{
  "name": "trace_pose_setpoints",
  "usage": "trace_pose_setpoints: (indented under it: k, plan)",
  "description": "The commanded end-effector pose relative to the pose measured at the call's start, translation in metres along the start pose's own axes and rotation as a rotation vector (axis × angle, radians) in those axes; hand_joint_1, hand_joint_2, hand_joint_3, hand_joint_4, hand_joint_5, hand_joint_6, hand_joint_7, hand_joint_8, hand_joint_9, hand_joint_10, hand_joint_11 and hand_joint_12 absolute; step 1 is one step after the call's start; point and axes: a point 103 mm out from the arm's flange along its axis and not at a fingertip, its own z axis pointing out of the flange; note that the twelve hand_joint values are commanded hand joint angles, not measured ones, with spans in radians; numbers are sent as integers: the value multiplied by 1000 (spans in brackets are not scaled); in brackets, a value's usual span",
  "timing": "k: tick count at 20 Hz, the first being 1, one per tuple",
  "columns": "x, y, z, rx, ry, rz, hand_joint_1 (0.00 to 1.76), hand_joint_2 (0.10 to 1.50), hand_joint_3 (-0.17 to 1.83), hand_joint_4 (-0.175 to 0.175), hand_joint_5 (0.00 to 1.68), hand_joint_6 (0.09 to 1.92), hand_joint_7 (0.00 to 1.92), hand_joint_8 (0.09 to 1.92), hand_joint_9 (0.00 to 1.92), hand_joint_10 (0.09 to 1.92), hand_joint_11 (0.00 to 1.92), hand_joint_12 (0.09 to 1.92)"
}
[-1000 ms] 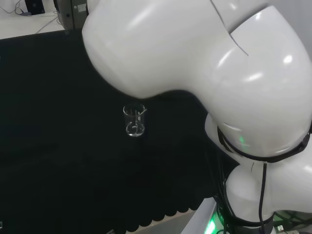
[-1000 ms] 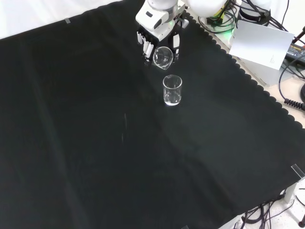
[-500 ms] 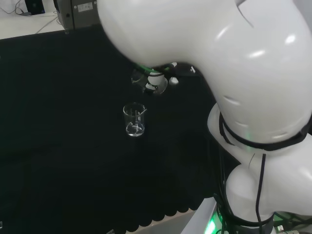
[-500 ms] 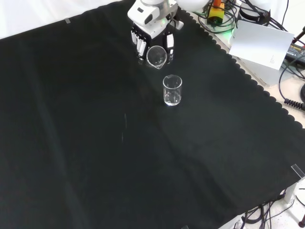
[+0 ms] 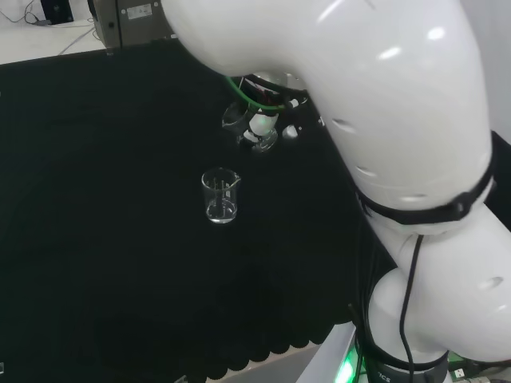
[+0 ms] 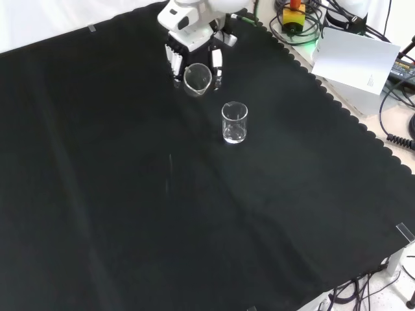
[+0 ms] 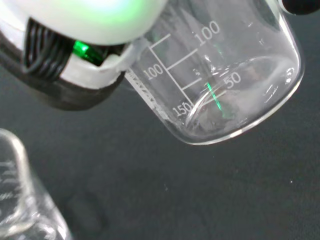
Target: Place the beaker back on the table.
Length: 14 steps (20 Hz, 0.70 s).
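Hand [image 6: 192,50] curled round tilted clear beaker [image 6: 197,80] above desk [image 6: 130,194]; light, slick, breakable glass, best gripped at side wall, away from second beaker [image 6: 234,122].

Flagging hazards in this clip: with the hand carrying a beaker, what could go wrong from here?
1. The held beaker is tilted in the hand; set down like that, it could tip and roll on the black cloth.
2. A second beaker stands close by in the front view; a swing toward it might knock it over.
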Motion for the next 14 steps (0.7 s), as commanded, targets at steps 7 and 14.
trace_pose_setpoints:
  k: [7,14]
  plan:
    - [-26,82,59,-67,231,-47,1299,687,657,-175,1179,809,1228,798,1678,255,1428,597]
    - [-31,94,79,-61,290,-40,1299,690,650,-175,1180,804,1229,793,1671,252,1423,595]
